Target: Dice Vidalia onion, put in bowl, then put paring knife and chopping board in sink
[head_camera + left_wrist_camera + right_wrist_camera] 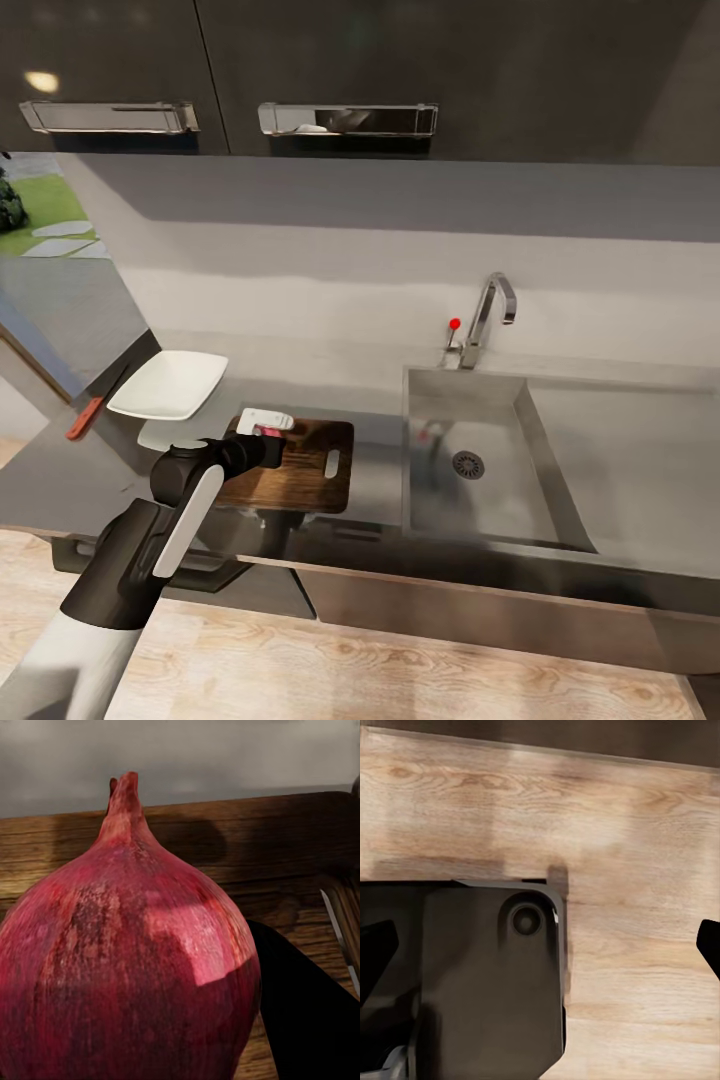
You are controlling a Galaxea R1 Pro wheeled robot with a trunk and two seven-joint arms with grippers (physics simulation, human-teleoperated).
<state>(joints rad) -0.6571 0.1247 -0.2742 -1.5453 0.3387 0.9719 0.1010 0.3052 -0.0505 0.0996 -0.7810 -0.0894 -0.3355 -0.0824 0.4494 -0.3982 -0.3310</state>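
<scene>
Left end effector (268,428) grips Vidalia onion (127,967) over chopping board (300,478) — right's grasp can't be told.

Kitchen: steel sink (500,460) with tap (488,315) at right, dark wall cabinets (340,70) above, glossy bench (90,480), wood floor (380,670).

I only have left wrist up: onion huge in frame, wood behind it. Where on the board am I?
Observer: Head view puts the left gripper, with the Vidalia onion between its fingers, at the far left corner of the chopping board, the corner nearest the bowl.
Operator: Knife?
Observer: The paring knife lies on the countertop left of the bowl, with its red handle toward the robot.
Operator: Where's the sink from there?
Observer: The sink is to the right of the board, with a strip of countertop between them.
</scene>
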